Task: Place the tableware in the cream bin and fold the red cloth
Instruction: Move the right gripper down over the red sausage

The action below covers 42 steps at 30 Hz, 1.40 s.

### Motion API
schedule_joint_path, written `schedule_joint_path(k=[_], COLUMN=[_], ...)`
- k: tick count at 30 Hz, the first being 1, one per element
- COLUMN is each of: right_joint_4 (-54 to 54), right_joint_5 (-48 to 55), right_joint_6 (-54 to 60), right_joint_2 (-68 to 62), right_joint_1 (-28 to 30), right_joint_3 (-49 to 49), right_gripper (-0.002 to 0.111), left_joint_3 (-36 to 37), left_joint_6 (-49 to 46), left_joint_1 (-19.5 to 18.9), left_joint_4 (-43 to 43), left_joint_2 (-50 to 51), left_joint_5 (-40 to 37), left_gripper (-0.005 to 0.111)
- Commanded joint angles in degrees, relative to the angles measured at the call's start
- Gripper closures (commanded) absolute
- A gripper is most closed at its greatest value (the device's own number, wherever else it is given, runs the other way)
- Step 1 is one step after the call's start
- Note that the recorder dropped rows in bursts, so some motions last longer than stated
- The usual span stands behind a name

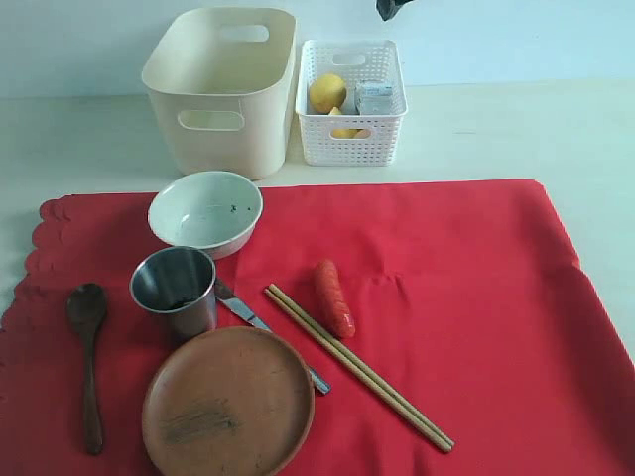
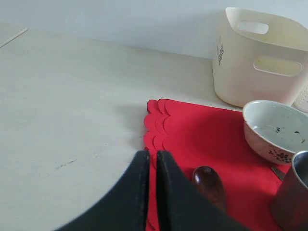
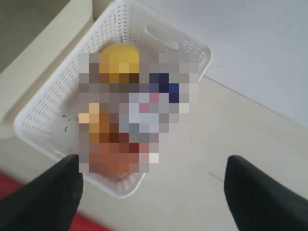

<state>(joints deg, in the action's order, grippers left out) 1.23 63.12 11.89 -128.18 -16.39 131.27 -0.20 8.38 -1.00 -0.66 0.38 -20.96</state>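
The red cloth (image 1: 446, 297) is spread flat, scalloped edge to the left. On it lie the pale bowl (image 1: 205, 211), steel cup (image 1: 176, 288), brown plate (image 1: 228, 402), dark wooden spoon (image 1: 89, 347), knife (image 1: 243, 309) partly under the plate, and chopsticks (image 1: 357, 365). The cream bin (image 1: 220, 84) stands behind, nothing visible inside. My left gripper (image 2: 152, 154) is shut and holds nothing, over the cloth's scalloped edge (image 2: 159, 130) beside the spoon (image 2: 209, 185); it is out of the exterior view. My right gripper (image 3: 153, 161) is open above the table by the white basket (image 3: 48, 115); only a dark tip (image 1: 389, 8) shows in the exterior view.
A sausage (image 1: 333, 296) lies on the cloth just right of the chopsticks. The white lattice basket (image 1: 352, 99), right of the bin, holds a lemon (image 1: 327, 92) and other food. Bare table (image 1: 516, 129) surrounds the cloth.
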Motion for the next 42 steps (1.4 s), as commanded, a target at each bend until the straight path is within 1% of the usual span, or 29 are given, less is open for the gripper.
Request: schedule_joint_path(k=[1, 5, 12, 17, 25, 33, 38, 42], right_joint_4=[0.29, 0.7, 4.44, 4.56, 4.69, 8.45, 8.9, 8.9], right_joint_5=[3.91, 6.84, 6.84, 6.84, 6.84, 0.65, -4.19, -7.71], right_joint_6=[-0.57, -1.5, -2.47, -3.32, -3.68, -3.69, -3.0, -3.0], right_joint_2=[2.22, 3.36, 5.07, 7.23, 13.52, 23.21, 29.04, 31.96], right_joint_1=[0.07, 0.07, 0.07, 0.07, 0.07, -0.68, -4.66, -9.1], right_joint_3=[0.47, 0.47, 0.2, -3.91, -16.2, -31.56, -40.28, -46.43], right_gripper=[0.033, 0.033, 0.033, 0.033, 0.033, 0.033, 0.033, 0.033], left_joint_3=[0.2, 0.2, 0.2, 0.2, 0.2, 0.2, 0.2, 0.2], left_joint_6=[0.12, 0.12, 0.12, 0.12, 0.12, 0.12, 0.12, 0.12], left_joint_1=[-0.08, -0.08, -0.08, -0.08, -0.08, -0.08, -0.08, -0.08], left_joint_4=[-0.21, -0.21, -0.21, -0.21, -0.21, -0.21, -0.21, -0.21], left_joint_2=[-0.38, -0.38, -0.38, -0.38, -0.38, -0.38, -0.38, -0.38], left_joint_5=[0.26, 0.26, 0.26, 0.26, 0.26, 0.26, 0.26, 0.26], left_gripper=[0.099, 0.099, 0.099, 0.099, 0.099, 0.099, 0.099, 0.099])
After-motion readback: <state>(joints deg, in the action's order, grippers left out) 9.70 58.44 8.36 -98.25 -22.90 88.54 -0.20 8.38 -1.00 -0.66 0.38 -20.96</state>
